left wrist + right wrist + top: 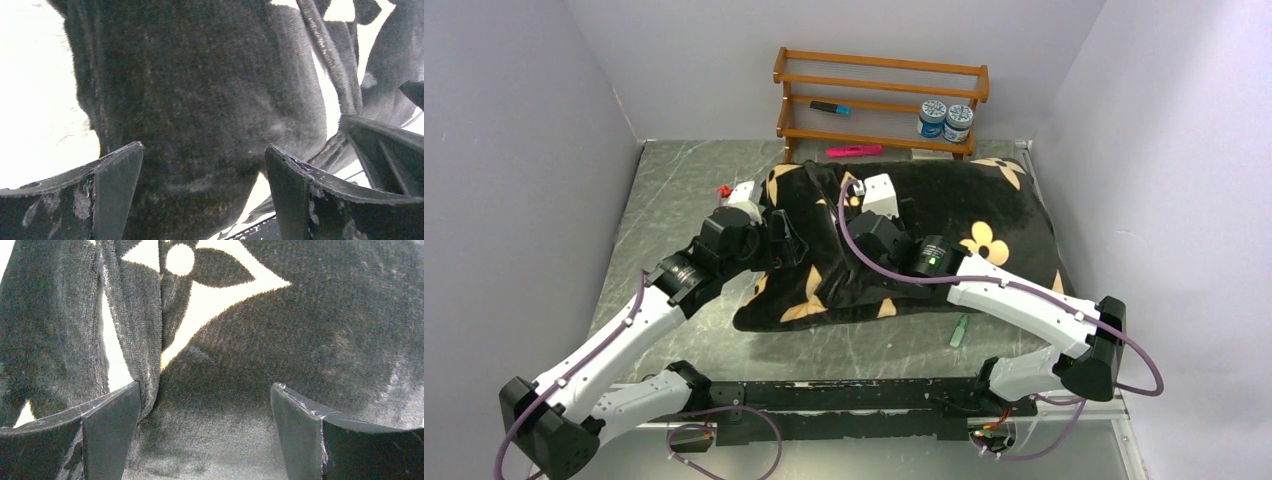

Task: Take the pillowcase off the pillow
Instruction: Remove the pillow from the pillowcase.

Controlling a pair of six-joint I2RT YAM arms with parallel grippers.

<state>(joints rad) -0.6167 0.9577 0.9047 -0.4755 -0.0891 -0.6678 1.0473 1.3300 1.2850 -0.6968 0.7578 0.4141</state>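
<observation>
The pillowcase (944, 225), black plush with cream flower motifs, lies across the middle and right of the table, plump and creased at its left end. The pillow is hidden inside it. My left gripper (782, 240) is at the cover's left end; in the left wrist view it (202, 150) is open wide with black fabric (200, 90) bulging between the fingers. My right gripper (854, 200) rests on top of the cover, left of its middle; in the right wrist view it (205, 387) is open over the fabric (300, 325), with a fold by the left finger (110, 410).
A wooden rack (879, 60) stands at the back with a blue marker (829, 107) and two jars (944, 118). A pink marker (854, 151) lies before it. A small green thing (959, 330) lies near the front, a small red thing (722, 190) by my left wrist. Walls close both sides.
</observation>
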